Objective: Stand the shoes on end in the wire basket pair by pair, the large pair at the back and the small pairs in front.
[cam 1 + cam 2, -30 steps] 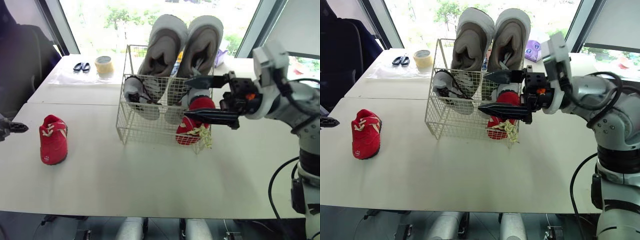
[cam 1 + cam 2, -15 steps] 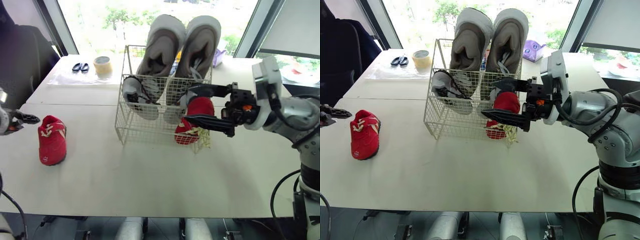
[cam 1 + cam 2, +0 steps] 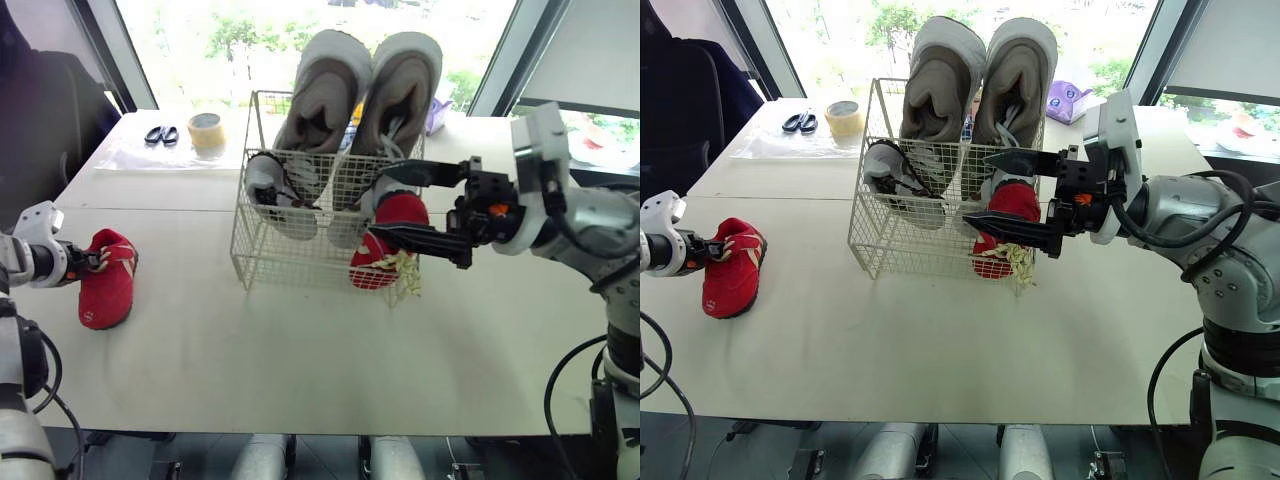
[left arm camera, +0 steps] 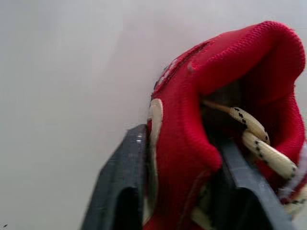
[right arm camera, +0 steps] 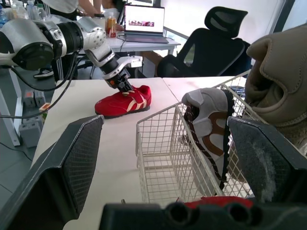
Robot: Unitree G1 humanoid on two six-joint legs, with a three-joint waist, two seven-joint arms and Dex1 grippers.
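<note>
shoe (image 3: 105, 290): lies left of basket (image 3: 270, 262), collar in left gripper (image 3: 92, 260).
left gripper: clamped; wrist view shows fingers (image 4: 120, 191) pinching collar wall.
right gripper (image 3: 379, 206): spread wide, astride mate (image 3: 400, 212) in basket's front right.

This is an office, or a lab set up in one. Long white tables (image 3: 300, 330) stand end to end beside tall windows (image 3: 250, 40) with dark frames, and green trees show outside. A black swivel chair (image 5: 225, 33) with a headrest stands near them. On another table further off, an open laptop (image 5: 144, 24) sits with its screen lit, and a person (image 5: 64, 4) stands close behind it. A roll of tape (image 3: 207, 130) and a pair of scissors (image 3: 162, 134) lie on the far table near the glass.
</note>
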